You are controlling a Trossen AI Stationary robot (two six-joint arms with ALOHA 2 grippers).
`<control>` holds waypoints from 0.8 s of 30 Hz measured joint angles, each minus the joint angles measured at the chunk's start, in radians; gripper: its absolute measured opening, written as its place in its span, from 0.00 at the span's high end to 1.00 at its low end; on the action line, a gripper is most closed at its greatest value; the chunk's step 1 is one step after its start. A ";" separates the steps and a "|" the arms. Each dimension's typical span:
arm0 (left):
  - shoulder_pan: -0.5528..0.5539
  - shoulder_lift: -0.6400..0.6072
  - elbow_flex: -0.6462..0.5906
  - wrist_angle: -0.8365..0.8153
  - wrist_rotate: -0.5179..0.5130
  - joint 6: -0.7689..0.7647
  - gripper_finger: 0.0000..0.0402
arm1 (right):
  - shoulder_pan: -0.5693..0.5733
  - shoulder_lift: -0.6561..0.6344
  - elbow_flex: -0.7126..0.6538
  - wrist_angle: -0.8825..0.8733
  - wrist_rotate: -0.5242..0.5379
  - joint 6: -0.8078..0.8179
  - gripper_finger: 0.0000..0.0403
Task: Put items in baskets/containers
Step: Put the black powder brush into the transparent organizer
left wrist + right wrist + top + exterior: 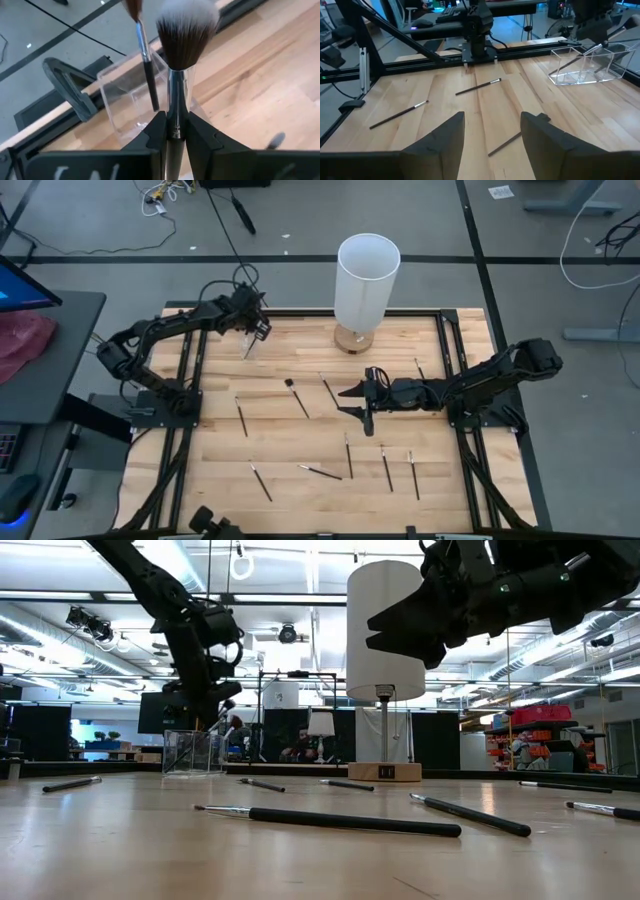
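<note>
Left claw pinches fluffy-tufted brush over clear square cup.

The left gripper and its fluffy brush crowd the clear cup's mouth, which already holds one brush; the white lamp stands near, and the central tabletop is strewn with brushes

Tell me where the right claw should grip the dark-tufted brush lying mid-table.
Mid-handle, from straight above. The dark-tufted brush lies flat and diagonal on the table with bare wood either side, so the open right claw should turn to close across the thin handle. The left claw is busy, shut on a fluffy brush at the clear cup.
</note>
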 joint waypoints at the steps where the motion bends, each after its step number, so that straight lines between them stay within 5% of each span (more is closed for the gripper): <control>1: 0.000 0.000 -0.007 0.003 0.001 0.000 0.87 | 0.000 0.000 0.000 0.000 0.000 0.000 0.51; 24: -0.007 0.000 -0.095 0.073 0.021 -0.008 0.80 | 0.000 0.000 0.000 0.000 0.000 0.001 0.51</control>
